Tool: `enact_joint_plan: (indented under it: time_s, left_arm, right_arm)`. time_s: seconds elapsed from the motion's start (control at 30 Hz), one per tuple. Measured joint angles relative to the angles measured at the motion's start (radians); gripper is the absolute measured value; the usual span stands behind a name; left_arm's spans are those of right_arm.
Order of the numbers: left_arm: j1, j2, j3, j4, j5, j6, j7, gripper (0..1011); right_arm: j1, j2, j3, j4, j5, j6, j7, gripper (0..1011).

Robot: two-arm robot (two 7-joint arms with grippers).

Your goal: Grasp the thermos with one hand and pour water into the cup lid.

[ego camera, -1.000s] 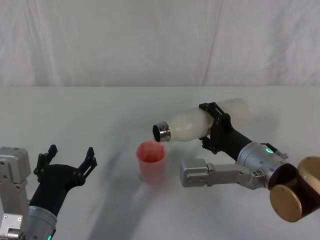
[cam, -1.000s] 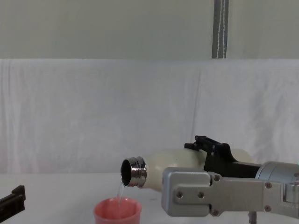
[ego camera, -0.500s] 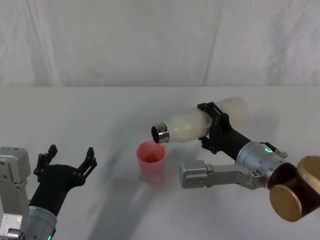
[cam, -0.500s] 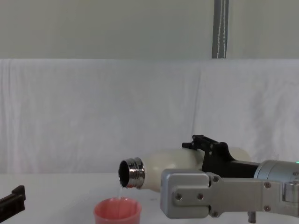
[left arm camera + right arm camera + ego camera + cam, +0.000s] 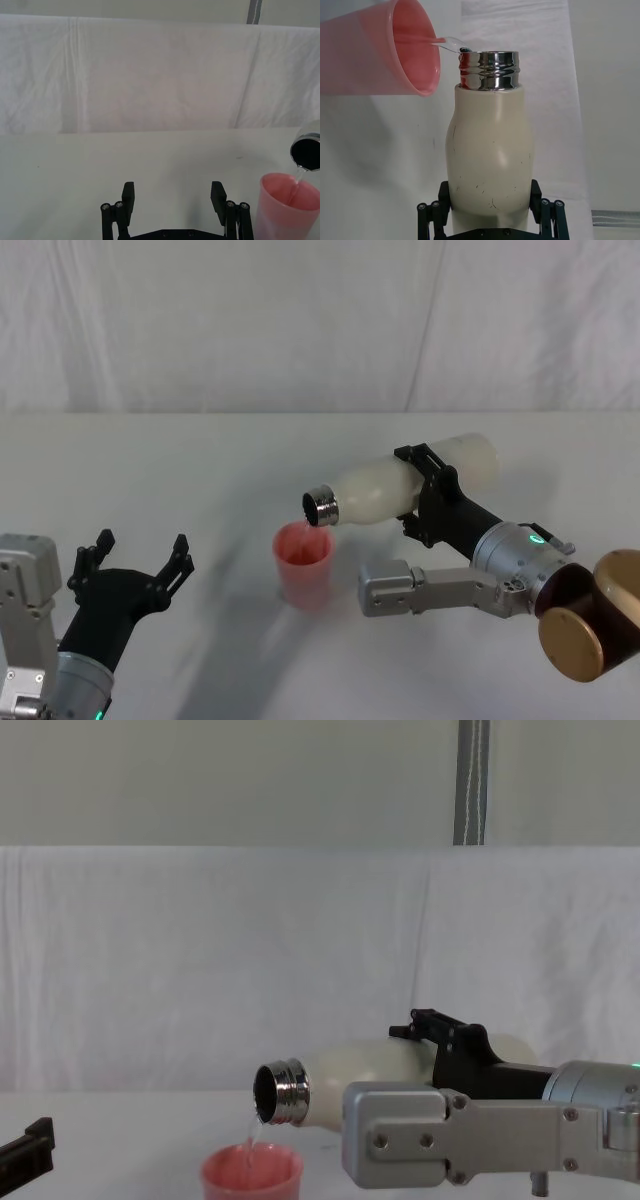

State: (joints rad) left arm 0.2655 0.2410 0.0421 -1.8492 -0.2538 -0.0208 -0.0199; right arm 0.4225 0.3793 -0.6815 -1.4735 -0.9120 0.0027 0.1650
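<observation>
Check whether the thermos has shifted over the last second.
Yes, slightly. In the head view the thermos neck sits a little lower and nearer the cup lid, whose place on the table is unchanged.

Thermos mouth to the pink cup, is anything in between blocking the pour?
Nothing visible does. The right gripper holds the thermos tipped, its steel neck just above the cup lid, and the water falls straight in.
</observation>
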Motion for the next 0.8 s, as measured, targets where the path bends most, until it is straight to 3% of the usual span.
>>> enact_joint_plan:
  time_s: [0.8]
  left_arm:
    - [0.0,0.0,0.0,0.0,0.0,0.0,0.0,1001]
  right_arm:
    - [0.008,0.001,-0.003,-0.001,-0.004,0.004,0.005,951]
